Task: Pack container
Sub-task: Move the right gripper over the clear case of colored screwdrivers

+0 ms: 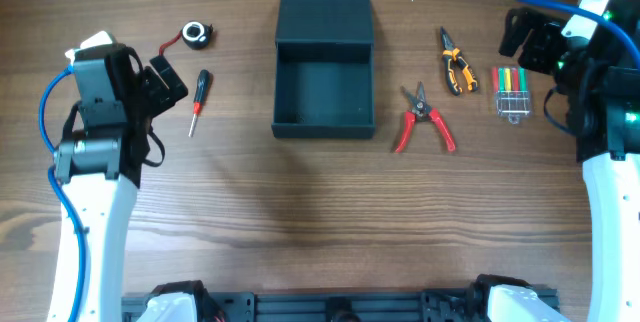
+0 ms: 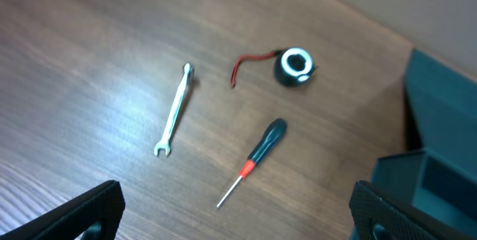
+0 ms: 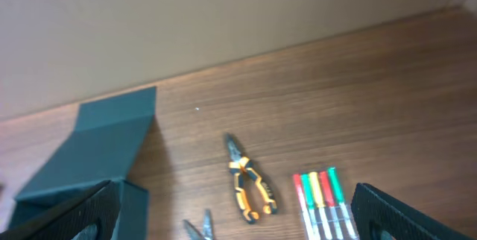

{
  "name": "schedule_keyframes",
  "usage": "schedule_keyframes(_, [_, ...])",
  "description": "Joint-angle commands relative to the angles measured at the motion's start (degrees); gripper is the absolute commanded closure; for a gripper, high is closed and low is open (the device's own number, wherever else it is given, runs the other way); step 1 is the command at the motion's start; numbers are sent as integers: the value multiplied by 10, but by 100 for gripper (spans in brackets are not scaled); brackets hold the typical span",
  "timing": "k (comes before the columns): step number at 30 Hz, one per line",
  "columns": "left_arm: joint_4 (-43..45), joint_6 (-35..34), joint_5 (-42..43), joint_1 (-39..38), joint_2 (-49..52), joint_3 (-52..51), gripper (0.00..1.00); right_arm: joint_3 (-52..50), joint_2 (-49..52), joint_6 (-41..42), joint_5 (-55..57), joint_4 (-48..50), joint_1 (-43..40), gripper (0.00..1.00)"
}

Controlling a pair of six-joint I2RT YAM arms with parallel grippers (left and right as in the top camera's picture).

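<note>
Two arms stand at the worktop (image 1: 320,232), one at each end, and neither touches anything. The container (image 1: 325,87) sits at the middle of the far half, top open, with its flap lid (image 1: 325,7) folded back flat behind it. Both wrist views cut it off, showing only a corner. The left pincer (image 2: 235,212) hangs above the wood with its fingers spread wide and nothing between them; only the two dark fingertips enter its wrist view, at the bottom corners. Below it lie a small spanner (image 2: 174,110), a screwdriver (image 2: 253,159) with a dark handle and red collar, and a round black part (image 2: 294,66) with a red lead, all apart from one another. The overhead view does not show the spanner, the left arm covering that spot. The right pincer (image 3: 238,221) is likewise spread wide and holds nothing. Right of the container lie orange-and-black pliers (image 1: 456,62), red-handled cutters (image 1: 423,120) and a set of coloured-handled tools (image 1: 512,90). The right wrist view clips the cutters at its bottom edge, and the set's lower ends are too blurred to identify.
</note>
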Motion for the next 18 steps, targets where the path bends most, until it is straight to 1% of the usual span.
schedule_keyframes(1, [-2, 13, 20, 16, 24, 13, 0, 13, 25, -51, 12, -24, -45, 0])
schedule_keyframes(3, [-2, 13, 20, 16, 30, 13, 0, 13, 55, -76, 7, -38, -73, 0])
schedule_keyframes(7, [-2, 13, 20, 16, 34, 13, 0, 13, 144, -176, -14, -64, -93, 0])
schedule_keyframes(11, [-2, 13, 20, 16, 34, 13, 0, 13, 229, -188, -9, -97, -92, 1])
schedule_keyframes(14, [-2, 13, 20, 16, 34, 13, 0, 13, 276, -242, -3, -120, -92, 2])
schedule_keyframes(16, [-2, 13, 20, 16, 34, 13, 0, 14, 301, -279, 24, -120, -92, 1])
schedule_keyframes(18, [-2, 13, 20, 16, 34, 13, 0, 14, 316, -292, 36, -110, -93, 1])
